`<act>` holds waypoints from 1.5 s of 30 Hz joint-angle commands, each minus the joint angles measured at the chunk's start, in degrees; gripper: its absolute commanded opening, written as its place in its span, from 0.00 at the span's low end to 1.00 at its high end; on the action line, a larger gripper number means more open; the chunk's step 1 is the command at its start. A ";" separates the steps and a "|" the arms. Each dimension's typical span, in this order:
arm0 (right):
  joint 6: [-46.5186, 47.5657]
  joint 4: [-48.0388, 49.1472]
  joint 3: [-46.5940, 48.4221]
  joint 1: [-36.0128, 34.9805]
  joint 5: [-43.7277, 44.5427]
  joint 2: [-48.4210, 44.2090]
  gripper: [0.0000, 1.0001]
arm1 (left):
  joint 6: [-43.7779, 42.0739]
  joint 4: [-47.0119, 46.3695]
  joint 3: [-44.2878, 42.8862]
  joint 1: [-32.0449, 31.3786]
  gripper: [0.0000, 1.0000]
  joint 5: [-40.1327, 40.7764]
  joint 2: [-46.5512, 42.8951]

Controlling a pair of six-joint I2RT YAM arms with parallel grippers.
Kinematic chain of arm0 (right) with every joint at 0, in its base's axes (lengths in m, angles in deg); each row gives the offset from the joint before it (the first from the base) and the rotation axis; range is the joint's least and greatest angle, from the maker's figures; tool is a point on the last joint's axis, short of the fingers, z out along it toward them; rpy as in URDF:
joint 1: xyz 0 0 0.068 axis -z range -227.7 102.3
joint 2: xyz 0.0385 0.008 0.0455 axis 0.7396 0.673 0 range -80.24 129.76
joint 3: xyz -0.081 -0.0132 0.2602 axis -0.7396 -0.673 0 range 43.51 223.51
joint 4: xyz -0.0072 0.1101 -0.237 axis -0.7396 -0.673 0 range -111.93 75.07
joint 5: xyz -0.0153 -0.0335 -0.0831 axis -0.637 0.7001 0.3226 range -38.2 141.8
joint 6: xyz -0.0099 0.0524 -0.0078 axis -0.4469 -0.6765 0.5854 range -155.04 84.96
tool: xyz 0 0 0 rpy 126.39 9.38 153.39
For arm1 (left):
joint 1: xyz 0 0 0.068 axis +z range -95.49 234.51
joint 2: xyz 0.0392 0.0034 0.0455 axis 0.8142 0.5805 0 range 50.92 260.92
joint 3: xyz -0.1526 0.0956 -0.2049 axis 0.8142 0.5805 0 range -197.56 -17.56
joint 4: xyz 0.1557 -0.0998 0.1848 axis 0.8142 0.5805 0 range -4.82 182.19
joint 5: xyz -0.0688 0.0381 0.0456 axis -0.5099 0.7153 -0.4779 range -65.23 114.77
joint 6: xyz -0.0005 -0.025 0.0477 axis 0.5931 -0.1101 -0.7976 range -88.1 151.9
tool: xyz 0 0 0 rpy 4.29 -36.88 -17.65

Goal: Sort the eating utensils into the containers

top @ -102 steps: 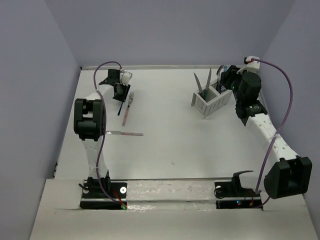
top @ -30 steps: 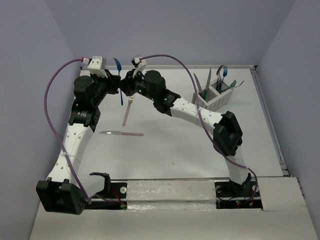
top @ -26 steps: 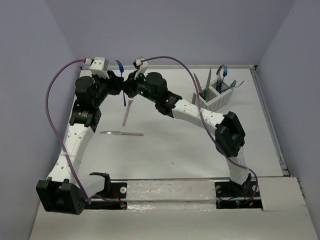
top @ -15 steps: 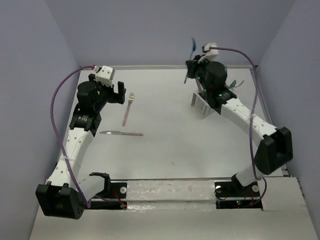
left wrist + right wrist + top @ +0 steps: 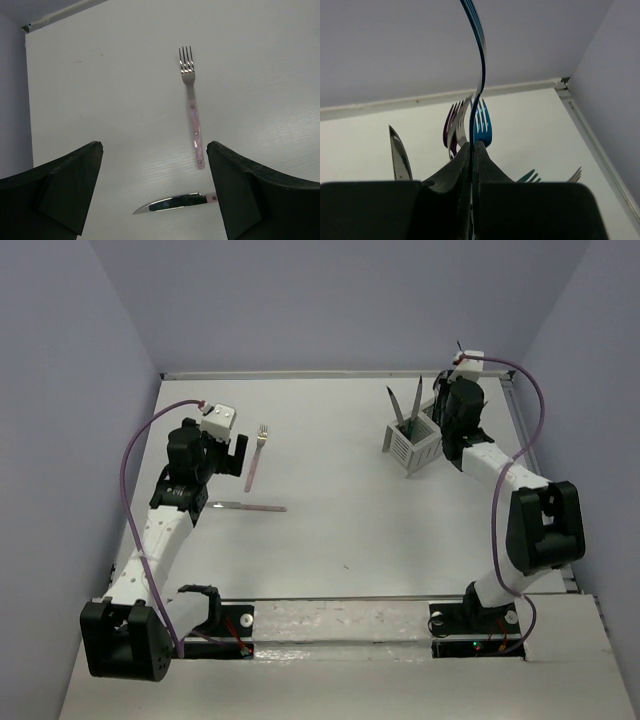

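My right claw [image 5: 471, 146]: fingers pressed together, pinching a slim blue utensil [image 5: 480, 65]. It is seen edge-on, so I cannot tell its type. It rises upright from the pinch, at the right-hand end of the caddy [image 5: 410, 448]. My own fingers block the caddy in the wrist view. Above them show a teal fork head [image 5: 482, 127] and purple fork tines [image 5: 451, 125]. 2 standing knives [image 5: 396, 405] poke up from the caddy's left compartment.

My left claw [image 5: 154, 147]: spread wide, holding nothing, over the surface [image 5: 340, 530] well left of the caddy. A pink-handled fork [image 5: 193, 112] and a knife [image 5: 172, 202] lie flat there, apart from each other, neither touching my fingers.
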 commanded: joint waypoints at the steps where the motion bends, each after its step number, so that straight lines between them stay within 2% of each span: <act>1: 2.30 7.82 -0.42 0.50 2.95 2.63 0.00 | -1.38 -4.34 0.68 0.57 0.99 0.00 -1.28; 6: 4.06 9.57 -0.16 1.12 2.69 6.85 0.00 | -1.47 -4.51 1.20 0.75 0.99 -0.09 -0.22; 16: 3.98 10.37 -0.16 1.12 2.16 9.50 0.00 | -1.73 -4.95 1.64 0.75 0.99 -0.35 0.39; 17: 3.98 10.02 -0.33 1.12 2.07 9.50 0.03 | -1.73 -4.95 1.64 0.75 0.99 -0.26 0.57; 19: 3.71 8.70 -0.95 1.12 2.77 8.97 0.27 | -1.91 -5.04 1.64 0.75 0.99 0.17 0.74; 20: 3.45 8.70 -1.47 1.12 3.30 7.75 0.46 | -2.08 -5.13 1.64 0.75 0.99 0.61 0.83; 21: 3.19 8.61 -1.91 1.12 4.43 6.87 0.54 | -2.26 -5.13 1.56 0.75 0.99 0.79 0.83; 23: 2.31 8.44 -3.50 1.12 4.80 3.54 0.66 | -2.43 -5.30 1.38 0.75 0.99 0.79 1.09; 26: 1.26 8.17 -5.34 1.12 3.92 -0.16 0.71 | -2.87 -4.17 0.16 0.75 0.99 0.27 2.41; 30: -0.76 4.59 -5.61 1.12 2.95 -7.62 0.71 | -3.66 -0.83 -3.10 0.75 0.99 -1.84 5.04; 33: -4.36 -0.16 -4.82 1.12 1.03 -11.93 0.71 | -4.63 3.04 -7.14 0.23 0.92 -3.95 8.82; 34: -5.33 -1.74 -4.56 1.12 -0.90 -14.82 0.71 | -4.98 5.13 -9.76 -0.21 0.89 -4.13 11.79; 37: -10.50 -7.55 -3.85 1.12 -5.90 -19.84 0.70 | -6.56 11.27 -16.08 -2.40 0.88 -6.31 19.51; 41: -15.08 -16.59 -2.71 1.12 -13.21 -22.75 0.67 | -6.22 15.60 -23.11 -3.82 0.84 -7.83 30.14; 45: -18.17 -18.89 -4.28 1.12 -19.80 -23.90 0.64 | -6.13 19.65 -30.50 -4.96 0.74 -7.12 42.19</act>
